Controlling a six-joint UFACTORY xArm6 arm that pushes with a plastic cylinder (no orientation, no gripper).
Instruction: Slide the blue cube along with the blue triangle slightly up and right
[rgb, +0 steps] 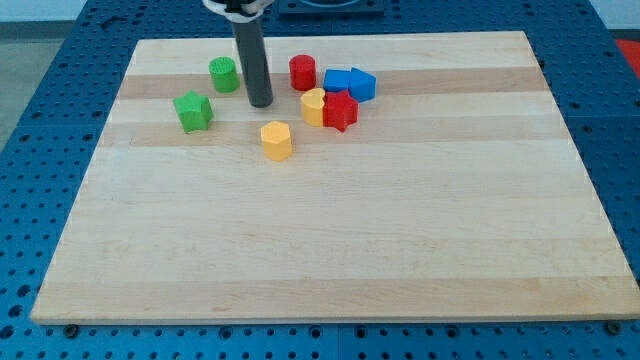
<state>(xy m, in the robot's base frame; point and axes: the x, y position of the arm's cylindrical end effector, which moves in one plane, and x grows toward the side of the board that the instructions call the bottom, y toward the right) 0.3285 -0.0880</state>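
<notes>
Pale wooden board (330, 250) with lengthwise grain lies on a blue perforated bench, and its near half carries nothing. Farther back, the blocks gather in the far-left part. Nearest is a yellow hexagon (277, 140), standing alone. Behind it to the right, a yellow heart (313, 105) touches a red star (340, 110). Well to the left sits a green star (193, 110), with a green cylinder (223, 74) farther back. The rod stands upright between the green cylinder and a red cylinder (302, 71), and the tip (260, 103) rests on the board, touching no block and well left of the blue pair. There is no claw on this arm, only the bare rod, so nothing is held.

The blue cube (338, 82) and blue triangle (362, 84) sit side by side, touching, just behind the red star. They look like light, hard, smooth plastic, likely to slide easily and also to twist or part if pushed off-centre. A push would best meet the cube's near-left face, though the red star and heart crowd that side.
</notes>
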